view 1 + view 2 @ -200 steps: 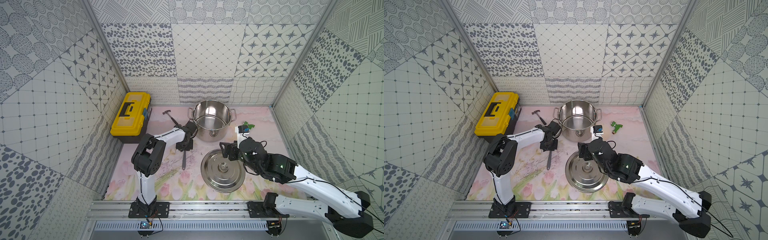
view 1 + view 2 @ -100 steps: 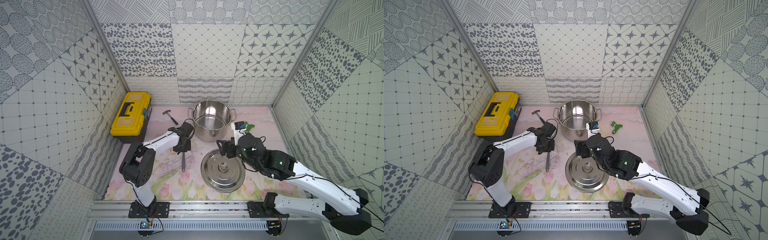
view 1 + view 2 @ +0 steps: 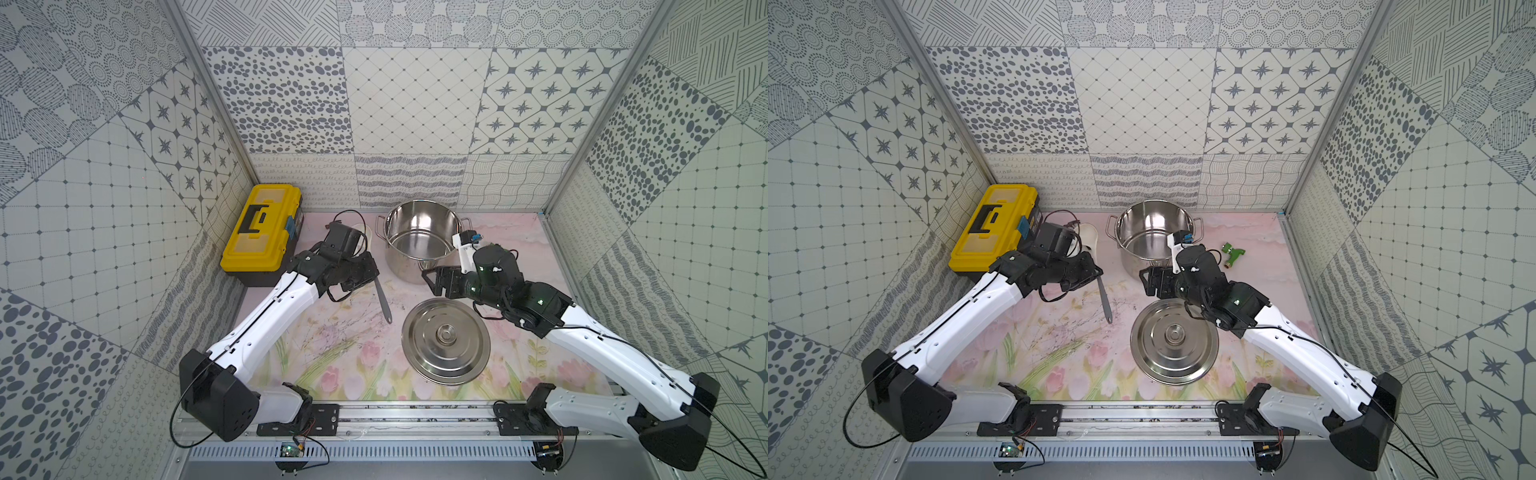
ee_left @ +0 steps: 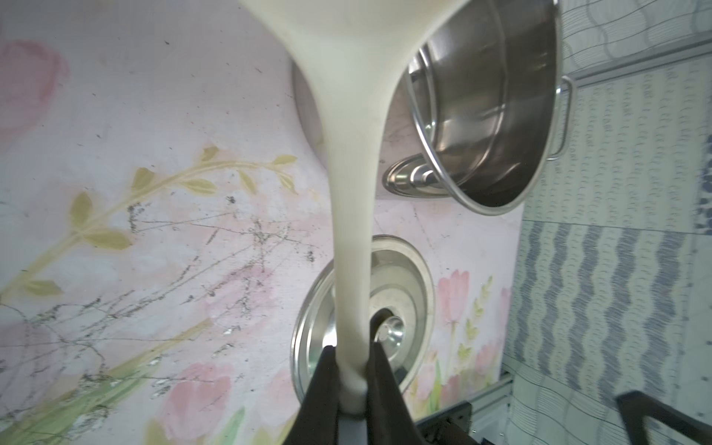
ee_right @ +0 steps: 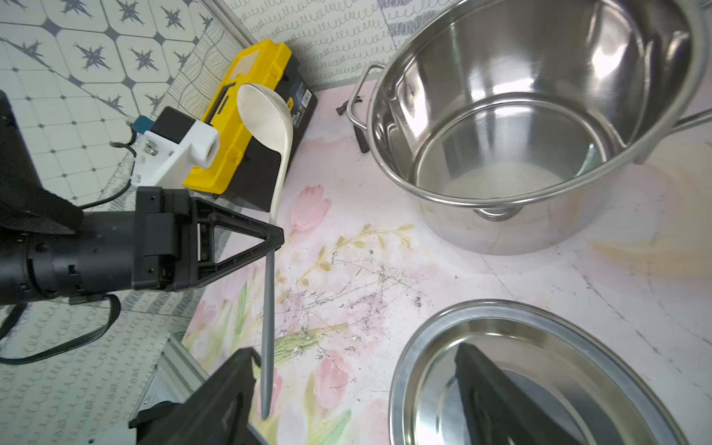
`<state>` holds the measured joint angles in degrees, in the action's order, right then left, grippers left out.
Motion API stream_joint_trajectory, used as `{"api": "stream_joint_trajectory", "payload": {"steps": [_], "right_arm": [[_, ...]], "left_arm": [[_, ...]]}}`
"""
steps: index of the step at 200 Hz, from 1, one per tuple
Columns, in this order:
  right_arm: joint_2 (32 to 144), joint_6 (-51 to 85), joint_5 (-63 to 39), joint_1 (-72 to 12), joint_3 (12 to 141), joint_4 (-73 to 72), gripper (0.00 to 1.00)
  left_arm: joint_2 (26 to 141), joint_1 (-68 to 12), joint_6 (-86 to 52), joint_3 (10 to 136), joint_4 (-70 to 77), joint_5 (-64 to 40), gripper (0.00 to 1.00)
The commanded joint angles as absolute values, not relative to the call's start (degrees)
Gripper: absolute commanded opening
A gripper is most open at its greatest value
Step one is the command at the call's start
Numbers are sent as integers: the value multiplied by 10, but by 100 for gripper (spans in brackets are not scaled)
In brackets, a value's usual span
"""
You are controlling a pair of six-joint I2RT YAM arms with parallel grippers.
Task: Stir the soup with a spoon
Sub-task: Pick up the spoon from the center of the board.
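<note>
Spoon (image 5: 266, 119): now lifted off desk (image 5: 501, 277), neck clamped in your left gripper (image 5: 275, 235); right gripper (image 5: 354, 348) wide, empty; handover next.

Robot test cell in a lab, dressed as a mock kitchen. Boxed in on three sides by printed tile-pattern panels (image 3: 399, 99), joined at bare aluminium corner posts (image 3: 214, 95). Tabletop (image 3: 345, 345) under a pink floral mat, scuffed dark at frame centre. Left arm (image 3: 266, 324) and right arm (image 3: 615, 361) bolted to a metal rail (image 3: 415, 409) along the lower edge, with a small circuit board (image 3: 291, 449) and loose cables beneath. Sparse props only: steel pot (image 3: 405, 270) and lid (image 3: 461, 357) mid-frame, yellow toolbox (image 3: 259, 228) at centre left.
</note>
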<state>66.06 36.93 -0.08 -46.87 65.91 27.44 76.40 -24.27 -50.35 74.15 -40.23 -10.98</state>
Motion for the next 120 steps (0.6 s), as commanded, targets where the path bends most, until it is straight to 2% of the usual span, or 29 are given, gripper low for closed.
{"api": "stream_joint_trajectory", "payload": {"steps": [1,28,61,95,120], "right_arm": [[670,400,-76,-481,673,181,83],[695,370,-79,-515,713,186,79],[689,341,-31,-533,728,221,79],[698,330,-43,-536,744,238,73],[715,323,-17,-542,759,267,70]], "left_arm": [[727,-234,-722,737,-321,-214,0],[713,-226,-830,727,-294,-208,0],[694,-214,-942,682,-219,-207,0],[680,-213,-1025,628,-157,-208,0],[676,-213,-1037,625,-154,-206,0]]}}
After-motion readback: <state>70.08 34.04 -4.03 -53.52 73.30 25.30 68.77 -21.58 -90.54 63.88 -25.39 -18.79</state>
